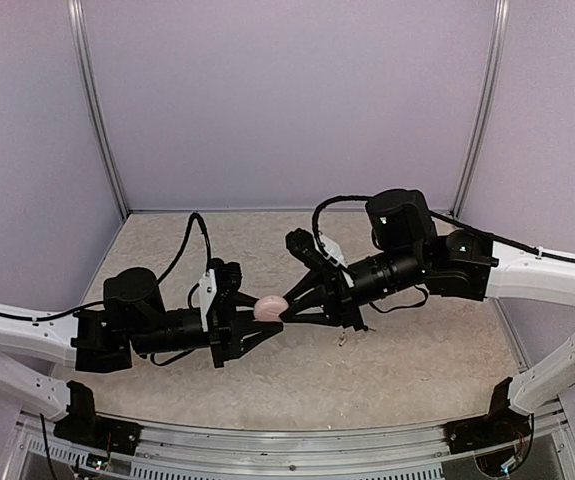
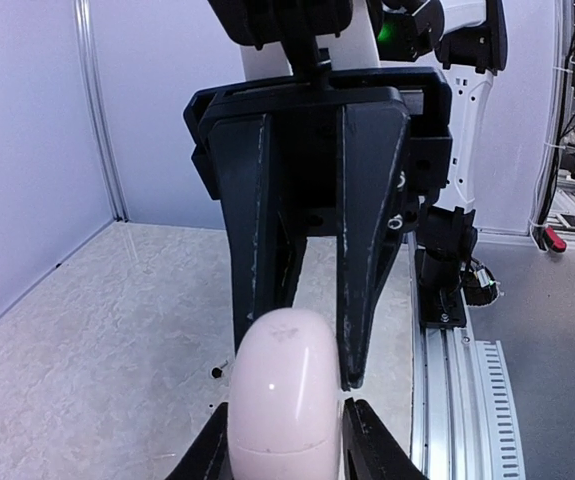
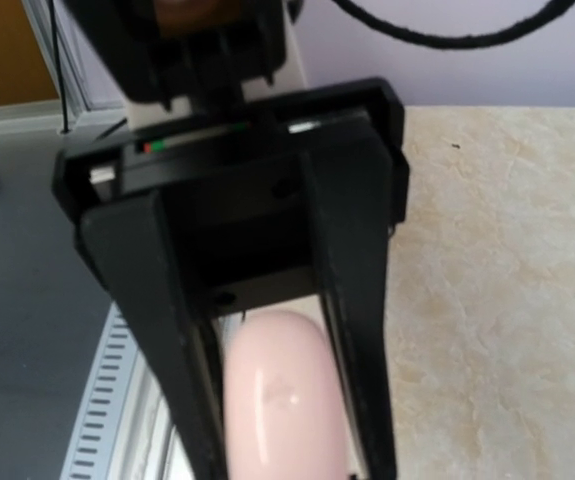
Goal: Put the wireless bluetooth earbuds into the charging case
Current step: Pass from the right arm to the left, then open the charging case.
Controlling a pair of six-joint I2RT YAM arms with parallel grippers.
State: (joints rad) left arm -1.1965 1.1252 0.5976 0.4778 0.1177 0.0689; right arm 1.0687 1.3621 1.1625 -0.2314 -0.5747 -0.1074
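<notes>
The charging case [image 1: 270,307] is a smooth pale pink shell, closed, held in the air over the middle of the table. My left gripper [image 1: 259,316] is closing on it from the left; in the left wrist view its fingers [image 2: 372,455] flank the case [image 2: 285,400]. My right gripper [image 1: 287,306] meets the case from the right, with the case held between its fingers. In the right wrist view the case [image 3: 285,400] sits between the left gripper's fingers [image 3: 357,330]. A tiny dark earbud-like speck [image 2: 217,372] lies on the table below.
The speckled beige table [image 1: 407,350] is walled by lilac panels. A small pale item [image 1: 342,338] lies on the table under the right arm. A metal rail [image 2: 457,400] runs along the table's near edge.
</notes>
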